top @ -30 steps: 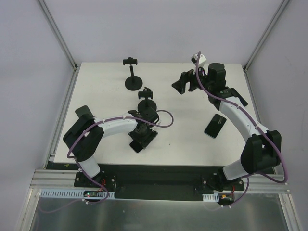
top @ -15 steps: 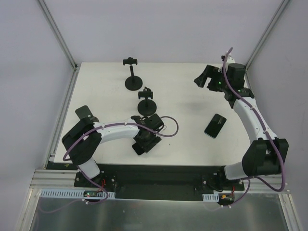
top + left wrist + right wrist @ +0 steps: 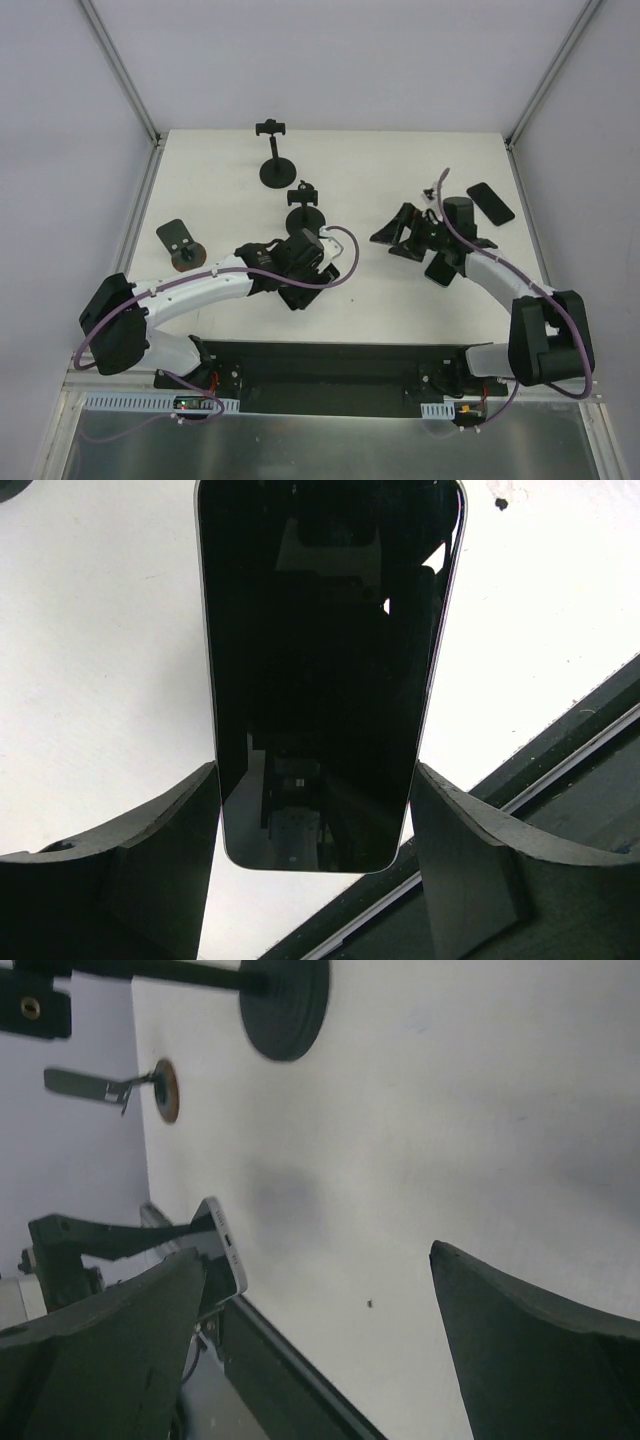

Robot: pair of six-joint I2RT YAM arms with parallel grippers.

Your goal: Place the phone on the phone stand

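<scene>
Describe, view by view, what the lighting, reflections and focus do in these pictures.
Top external: even, diffuse light, faint shadows on the table, everything sharp. Left wrist: the glossy phone screen mirrors dim shapes, without blown-out glare. Right wrist: scene tilted, one soft grey shadow on the table, the right hand dark and soft-edged near the lens.

Overhead; both wrists seemingly share phone [image 3: 330, 670].

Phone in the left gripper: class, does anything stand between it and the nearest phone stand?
Nothing visible does. The left gripper grips the phone, and the nearest stand rises just beyond that arm's wrist, with no other object between.
</scene>
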